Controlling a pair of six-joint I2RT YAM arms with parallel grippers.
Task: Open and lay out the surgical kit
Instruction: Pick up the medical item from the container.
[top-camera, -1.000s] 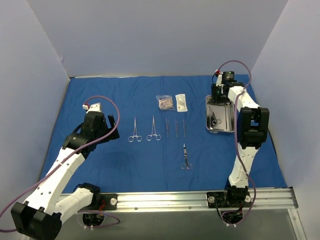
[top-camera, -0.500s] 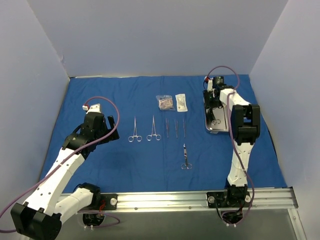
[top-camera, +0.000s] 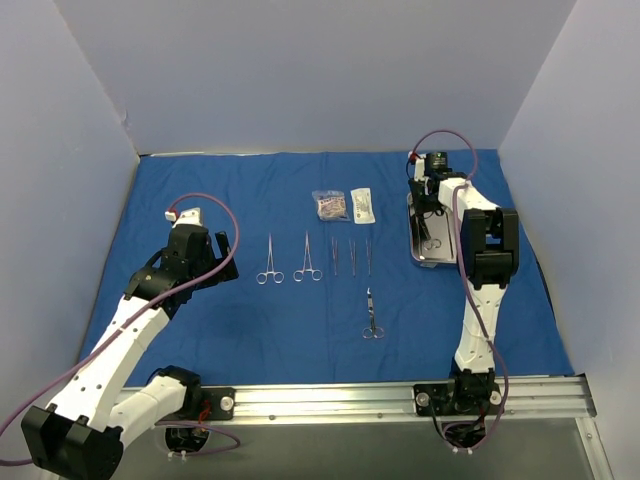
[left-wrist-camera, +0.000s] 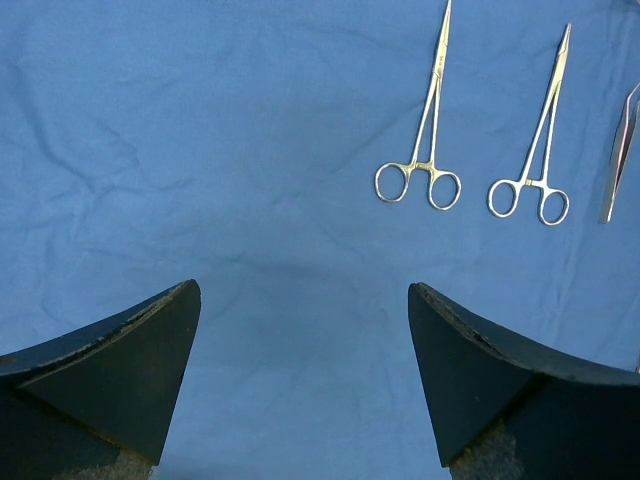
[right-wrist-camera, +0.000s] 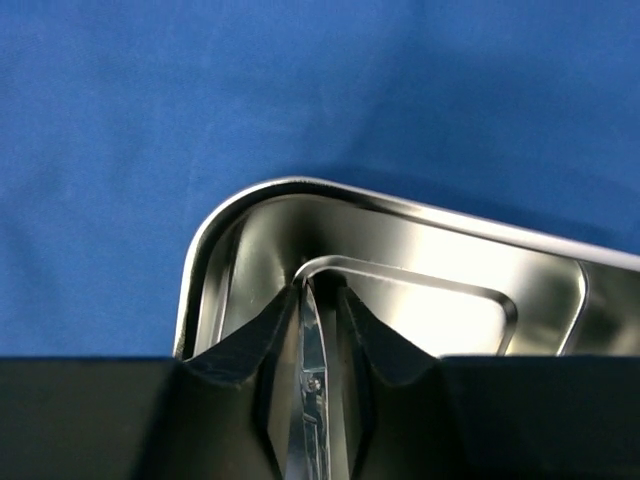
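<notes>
**Top external.** A blue cloth (top-camera: 200, 200) is spread flat over the whole table, between pale grey walls (top-camera: 300, 80) at the back and on both sides. A metal rail (top-camera: 330, 400) runs along the bottom edge.

At mid-frame lie a ring-handled forceps (top-camera: 269, 262), a second forceps (top-camera: 307, 260) and a row of tweezers (top-camera: 351, 255). Two clear packets (top-camera: 342, 205) lie above them and small scissors (top-camera: 371, 318) below.

The steel tray (top-camera: 430, 260) sits at the upper right, and the right gripper (top-camera: 428, 205) reaches down into its far end. The left gripper (top-camera: 212, 240) hangs over bare cloth at centre left, well apart from the instruments.

**Left wrist.** The left gripper (left-wrist-camera: 305, 380) has its dark fingers (left-wrist-camera: 120, 370) spread wide with nothing between them. Below them is only lightly creased cloth (left-wrist-camera: 150, 150). The ring-handled forceps (left-wrist-camera: 425, 130) and second forceps (left-wrist-camera: 540, 140) lie at the upper right. One of the tweezers (left-wrist-camera: 618, 165) shows at the right edge.

**Right wrist.** The right gripper (right-wrist-camera: 318, 320) is inside a rounded corner of the steel tray (right-wrist-camera: 400, 215). Its fingers are drawn in narrow and closed on a thin steel instrument (right-wrist-camera: 312, 370) standing on edge between them. Smooth blue cloth (right-wrist-camera: 300, 80) fills the upper half of the frame.
</notes>
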